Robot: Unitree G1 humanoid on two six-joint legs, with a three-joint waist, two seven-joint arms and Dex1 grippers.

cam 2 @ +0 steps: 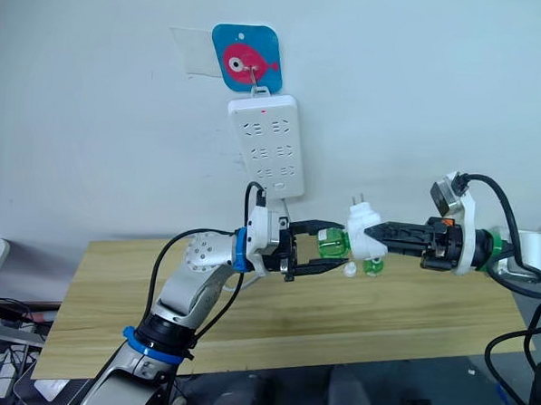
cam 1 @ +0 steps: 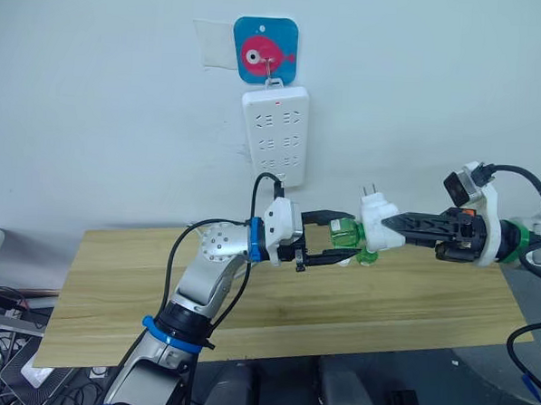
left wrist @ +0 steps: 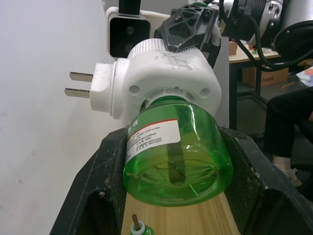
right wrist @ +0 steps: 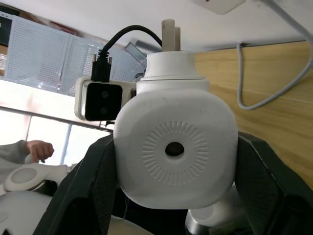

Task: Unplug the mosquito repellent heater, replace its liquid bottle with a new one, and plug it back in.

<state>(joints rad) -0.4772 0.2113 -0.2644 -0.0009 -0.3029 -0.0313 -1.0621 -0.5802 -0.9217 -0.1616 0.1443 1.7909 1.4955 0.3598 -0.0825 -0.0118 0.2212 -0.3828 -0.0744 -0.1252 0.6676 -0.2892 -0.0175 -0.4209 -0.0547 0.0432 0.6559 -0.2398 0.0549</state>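
Mosquito repellent heater [cam 1: 379, 215], a small white rounded plastic plug-in unit, hangs in midair above the wooden table [cam 1: 112, 276], pinched by the right gripper [cam 1: 389, 225], prongs up. The left gripper [cam 1: 339, 236] clamps the translucent green bottle [cam 1: 345, 234] seated in it; the bottle's white red-striped label print is unreadable. A long white power strip [cam 1: 275, 132] hangs on the wall behind.

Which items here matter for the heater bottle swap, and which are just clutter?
Job:
mosquito repellent heater
fitted green bottle
second green bottle on the table
loose white cap
power strip

Lying about:
fish wall hook
floor cables
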